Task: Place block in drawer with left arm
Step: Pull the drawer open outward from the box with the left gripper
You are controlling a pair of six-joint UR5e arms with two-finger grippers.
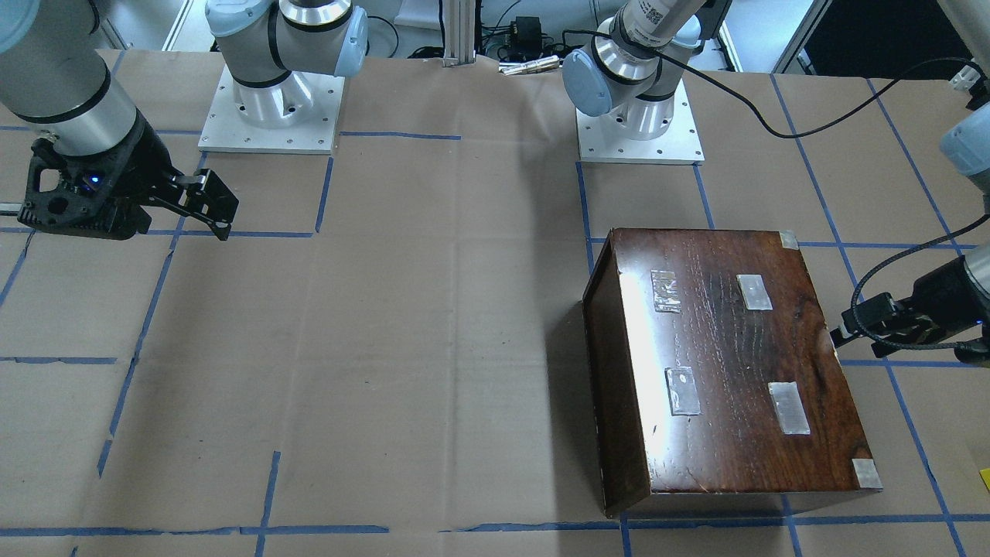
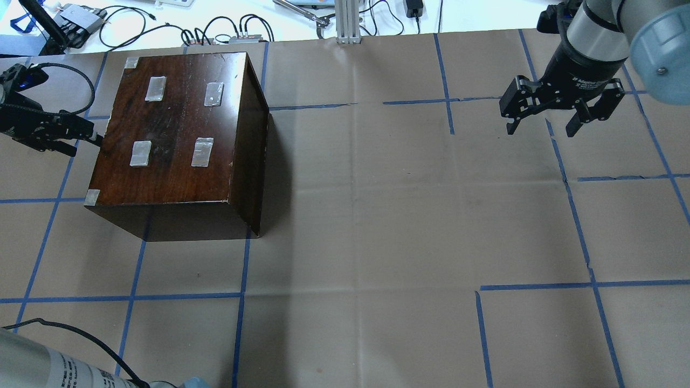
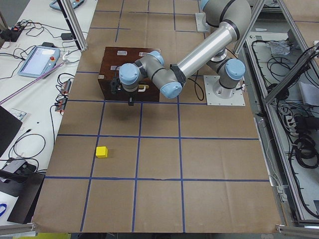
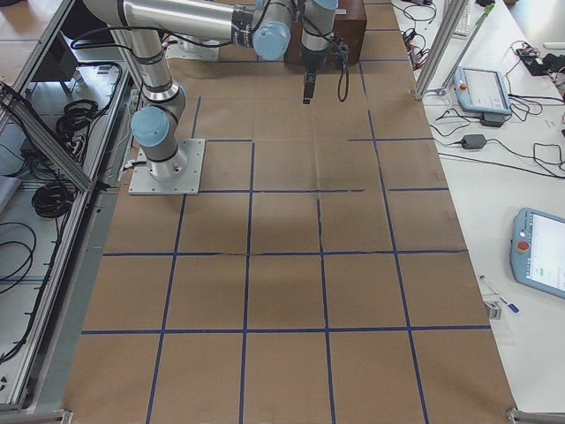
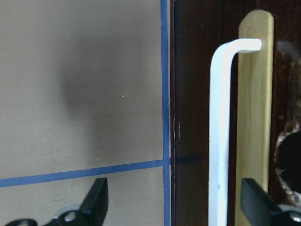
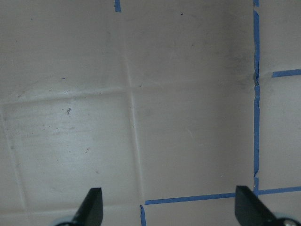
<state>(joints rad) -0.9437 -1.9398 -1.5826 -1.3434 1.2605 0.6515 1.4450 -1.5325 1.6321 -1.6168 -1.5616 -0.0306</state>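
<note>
The yellow block (image 3: 101, 152) lies on the paper-covered table, well away from the cabinet; a sliver of it shows in the front view (image 1: 985, 478). The dark wooden cabinet (image 2: 172, 134) stands with its drawer pushed in, so the pale tray is hidden. My left gripper (image 2: 86, 133) is open at the cabinet's front face. In the left wrist view its fingertips (image 5: 99, 193) straddle a white bar handle (image 5: 220, 132) on the dark front (image 5: 193, 94) without touching it. My right gripper (image 2: 540, 131) is open and empty above bare table far from the cabinet.
Blue tape lines grid the brown paper (image 2: 377, 215). Both arm bases (image 1: 271, 100) stand at the robot's edge. An aluminium post (image 2: 347, 21) and cables lie beyond the far edge. Teach pendants (image 4: 481, 88) rest on the side benches.
</note>
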